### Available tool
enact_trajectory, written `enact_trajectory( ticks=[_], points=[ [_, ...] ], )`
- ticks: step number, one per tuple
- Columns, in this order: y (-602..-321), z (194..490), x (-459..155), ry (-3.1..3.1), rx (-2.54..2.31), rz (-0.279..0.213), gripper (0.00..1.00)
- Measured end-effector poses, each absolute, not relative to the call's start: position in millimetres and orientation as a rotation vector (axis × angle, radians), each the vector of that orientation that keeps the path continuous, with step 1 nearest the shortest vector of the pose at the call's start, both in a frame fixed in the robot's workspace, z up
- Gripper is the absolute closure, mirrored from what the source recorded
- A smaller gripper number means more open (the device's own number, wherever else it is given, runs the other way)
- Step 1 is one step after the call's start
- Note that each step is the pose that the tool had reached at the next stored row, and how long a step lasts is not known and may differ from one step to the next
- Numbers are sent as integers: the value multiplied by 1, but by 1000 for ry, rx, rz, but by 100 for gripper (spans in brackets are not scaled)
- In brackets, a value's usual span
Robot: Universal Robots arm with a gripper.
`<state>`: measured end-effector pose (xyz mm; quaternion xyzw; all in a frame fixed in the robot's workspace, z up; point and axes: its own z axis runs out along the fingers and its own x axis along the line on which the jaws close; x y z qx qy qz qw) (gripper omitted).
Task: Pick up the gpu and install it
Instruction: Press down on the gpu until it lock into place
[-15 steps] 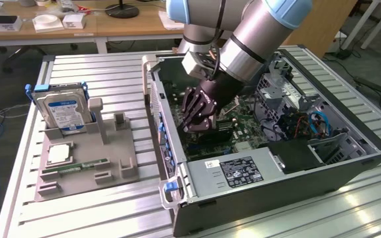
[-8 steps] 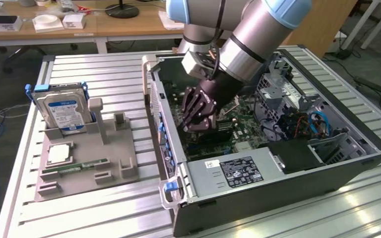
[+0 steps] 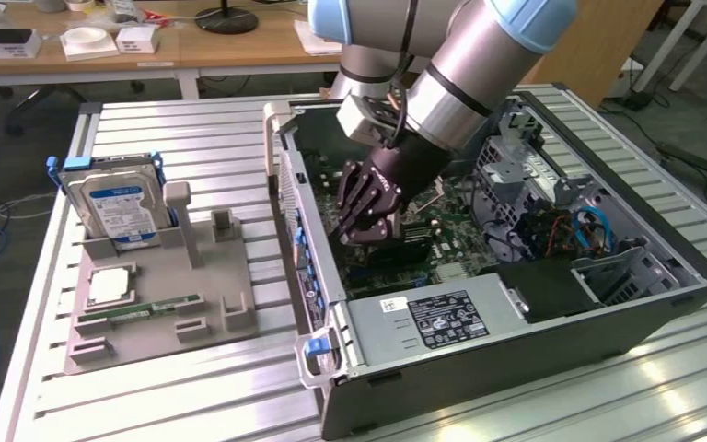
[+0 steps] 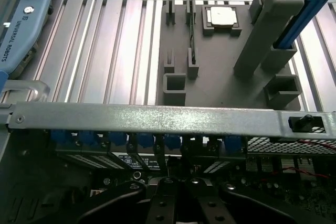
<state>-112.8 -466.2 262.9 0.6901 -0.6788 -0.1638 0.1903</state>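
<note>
1. The claw is clenched and reaches down into the open computer case, its fingertips at the motherboard.
2. The gpu sits just beneath the claw, standing among the slots near the case's rear wall; whether the fingers pinch it cannot be told.
3. On the table, at the exterior view's left, a grey holder tray carries the hard drive, a processor chip and a memory stick.

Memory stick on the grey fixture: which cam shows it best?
Exterior view. The memory stick shows its whole length and green face there, lying low in the grey fixture. The wrist view gives it nearly edge-on, a thin dark strip between the fixture's slot posts.
</note>
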Motion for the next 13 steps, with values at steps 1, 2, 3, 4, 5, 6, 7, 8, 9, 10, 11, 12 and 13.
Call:
enact_trajectory(
  ticks=[1, 2, 3, 4, 5, 6, 7, 8, 9, 10, 11, 12, 13],
  points=[
    [-466, 263, -113, -1907, 1939, -460, 90],
    [-466, 263, -113, -1907, 1939, -460, 90],
    [-466, 263, -113, -1907, 1939, -460, 90],
    [-466, 262, -113, -1907, 1939, -460, 90],
    [-466, 262, -113, -1908, 1939, -461, 90],
    [-466, 262, -113, -1908, 1939, -460, 90],
    [-466, 262, -113, -1908, 1939, -460, 90],
    [-466, 262, -112, -1907, 1939, -460, 90],
    [-466, 262, -112, -1907, 1939, -460, 90],
    [-466, 262, -111, -1907, 1939, -460, 90],
    [-466, 262, -110, -1907, 1939, -460, 90],
    [-466, 262, -109, -1907, 1939, -460, 90],
    [-466, 262, -108, -1907, 1939, -460, 90]
  ],
)
